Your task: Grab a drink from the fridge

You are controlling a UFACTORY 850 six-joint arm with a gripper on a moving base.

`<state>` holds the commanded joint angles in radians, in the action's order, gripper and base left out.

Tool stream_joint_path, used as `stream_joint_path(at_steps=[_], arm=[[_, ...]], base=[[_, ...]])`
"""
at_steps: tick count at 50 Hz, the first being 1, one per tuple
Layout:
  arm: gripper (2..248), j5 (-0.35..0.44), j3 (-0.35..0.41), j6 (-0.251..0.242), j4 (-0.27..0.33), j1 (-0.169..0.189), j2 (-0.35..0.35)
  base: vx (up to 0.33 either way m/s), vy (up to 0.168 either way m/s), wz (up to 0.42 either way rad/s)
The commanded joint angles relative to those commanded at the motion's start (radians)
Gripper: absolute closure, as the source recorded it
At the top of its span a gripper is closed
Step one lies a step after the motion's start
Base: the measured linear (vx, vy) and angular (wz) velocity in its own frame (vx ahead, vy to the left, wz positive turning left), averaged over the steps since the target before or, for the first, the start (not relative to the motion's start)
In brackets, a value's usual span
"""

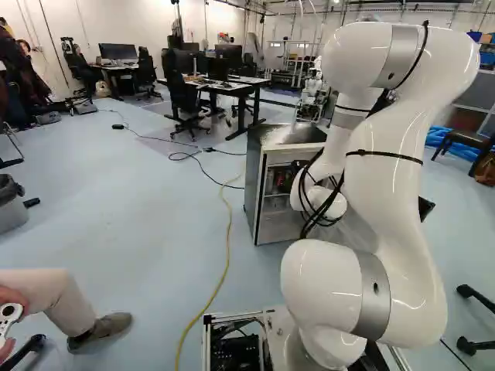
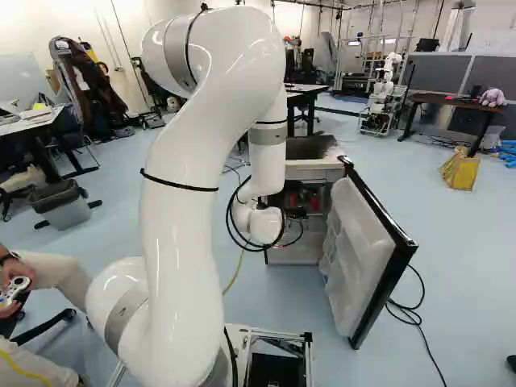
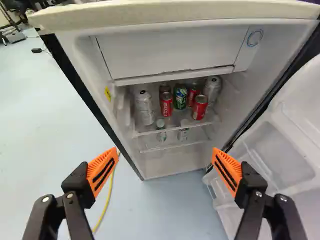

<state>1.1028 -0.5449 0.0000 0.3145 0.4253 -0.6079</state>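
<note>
Small white fridge (image 3: 170, 48): white-lined door (image 2: 355, 242) open. Red, green, silver metal cans (image 3: 199, 108) on upper shelf (image 3: 175, 128), ahead of my black two-finger gripper (image 3: 165, 159). Gripper spread wide, empty. I judge reach, grip, withdrawal outstanding.

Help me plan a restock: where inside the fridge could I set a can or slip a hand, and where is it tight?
Room shows on the lower shelf between its two bottles, and beneath that shelf, between the fridge's side walls, where a hand would probably pass. The upper shelf is crowded: cans stand close together between two tall silver ones.
</note>
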Motion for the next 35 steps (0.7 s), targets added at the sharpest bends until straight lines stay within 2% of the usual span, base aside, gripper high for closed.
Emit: stream_joint_path(at_steps=[19, 35], arm=[[3, 0.0, -0.067, 0.0, 0.093, 0.042, -0.089], [3, 0.0, -0.12, 0.0, 0.113, 0.063, -0.148]], base=[[0.0, 0.0, 0.0], [0.0, 0.0, 0.0]])
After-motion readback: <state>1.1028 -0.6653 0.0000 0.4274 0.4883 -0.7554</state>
